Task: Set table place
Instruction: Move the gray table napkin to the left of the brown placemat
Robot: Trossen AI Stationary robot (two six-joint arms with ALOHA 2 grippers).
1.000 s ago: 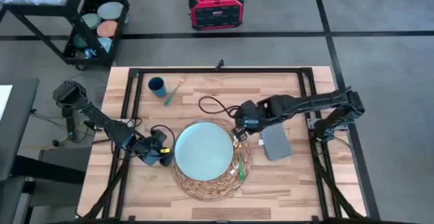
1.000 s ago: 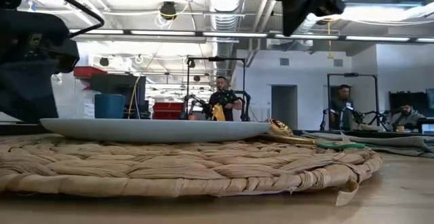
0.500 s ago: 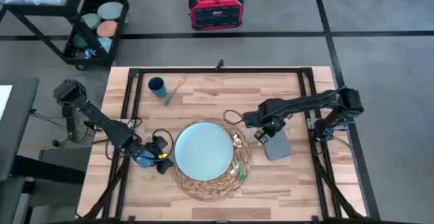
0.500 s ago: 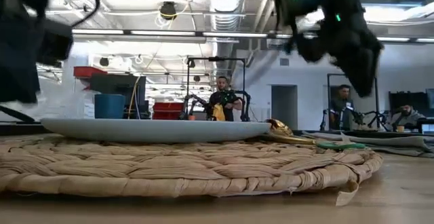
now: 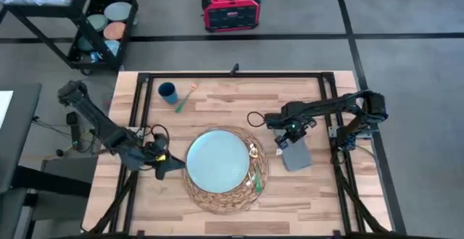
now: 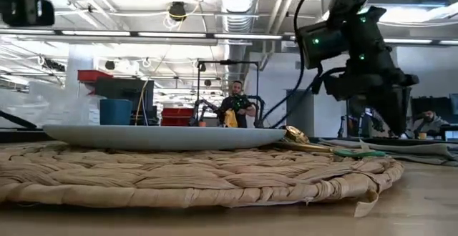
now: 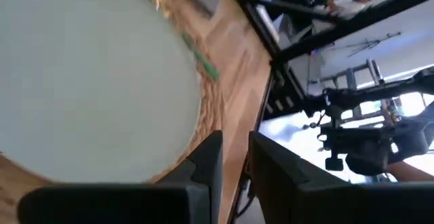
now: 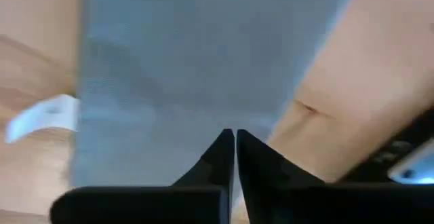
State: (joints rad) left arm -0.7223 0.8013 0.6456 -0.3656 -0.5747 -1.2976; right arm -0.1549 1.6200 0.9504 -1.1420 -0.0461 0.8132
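Note:
A pale blue plate (image 5: 216, 161) lies on a round woven mat (image 5: 225, 199) at the near middle of the table (image 5: 239, 94). A green-handled piece of cutlery (image 5: 255, 177) lies on the mat's right part. A grey napkin (image 5: 297, 156) lies flat to the mat's right. My right gripper (image 5: 288, 140) is shut, pointing down over the napkin's far part (image 8: 203, 61). In the low view its tips (image 6: 395, 125) stand a little above the napkin. My left gripper (image 5: 172, 165) hovers left of the plate (image 7: 81, 81), open by a narrow gap and holding nothing.
A dark blue cup (image 5: 167, 90) and another green-handled piece (image 5: 181, 103) sit at the table's far left. A black cart (image 5: 87, 22) and a red box (image 5: 230, 9) stand on the floor beyond the far edge. Bare wood shows between the cup and the mat.
My right gripper has gone from the plate's far right edge toward the table's right edge, come down over the napkin and turned its fingers downward. My left gripper has risen and turned beside the plate's left edge. Plate and mat have stayed put.

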